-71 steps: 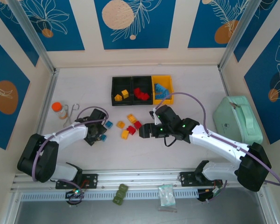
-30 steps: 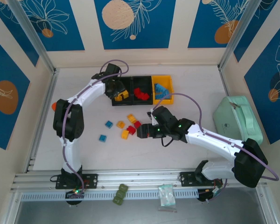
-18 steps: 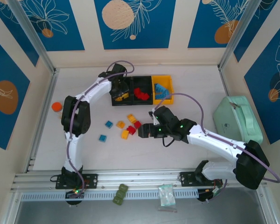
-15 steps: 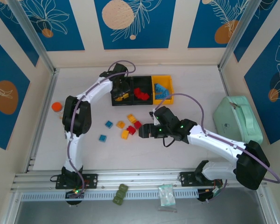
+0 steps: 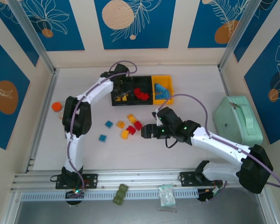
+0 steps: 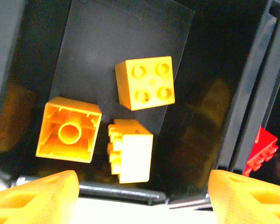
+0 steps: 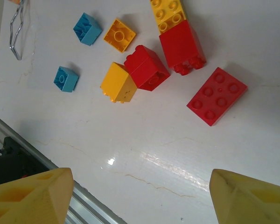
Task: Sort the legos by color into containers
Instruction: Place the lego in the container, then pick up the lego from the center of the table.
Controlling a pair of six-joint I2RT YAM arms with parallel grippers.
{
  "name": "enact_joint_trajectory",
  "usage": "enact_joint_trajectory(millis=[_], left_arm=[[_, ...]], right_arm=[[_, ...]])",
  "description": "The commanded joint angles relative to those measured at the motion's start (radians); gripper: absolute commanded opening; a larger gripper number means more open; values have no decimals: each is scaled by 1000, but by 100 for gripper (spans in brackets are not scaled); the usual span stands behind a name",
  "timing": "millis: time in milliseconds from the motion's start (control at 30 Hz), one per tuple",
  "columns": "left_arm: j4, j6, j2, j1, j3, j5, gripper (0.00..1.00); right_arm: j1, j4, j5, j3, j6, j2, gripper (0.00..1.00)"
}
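- The left gripper now hangs over the left black bin, at the far-left end of the containers. A couple of seconds ago it sat low on the near-left table beside a blue brick.
- Its fingers stand wide apart, released, with nothing between them.
- Three yellow-orange bricks lie on that bin's floor, where two lay before: one studs up, one hollow side up, one on its side.
- The right gripper has barely shifted. Its jaws are spread and empty above the table, just beside the loose legos.
- Still loose are a flat red brick, two red cubes, three yellow ones and two blue.
- The middle black bin holds red bricks, and the yellow bin holds light blue ones.
- An orange-capped bottle stands at the left, a mint-green case at the right, and olive-green blocks on the near rail.
- In the top view, the outstretched left arm covers much of the left black bin.
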Motion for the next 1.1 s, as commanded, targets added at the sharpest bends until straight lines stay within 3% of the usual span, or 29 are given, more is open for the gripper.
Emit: enact_joint_trajectory(millis=[0,467,700,1067], left_arm=[[33,46,-142,-20,-74,31,73],[154,248,-593,-45,-650,240,72],[192,236,-841,-55,-912,313,72],[192,185,-979,-61,-1060,317,73]], right_arm=[[-19,-66,33,21,-13,-12,77],[-24,-201,126,159,95,204,77],[-9,-183,151,205,167,352,77],[14,-171,178,316,198,595,74]])
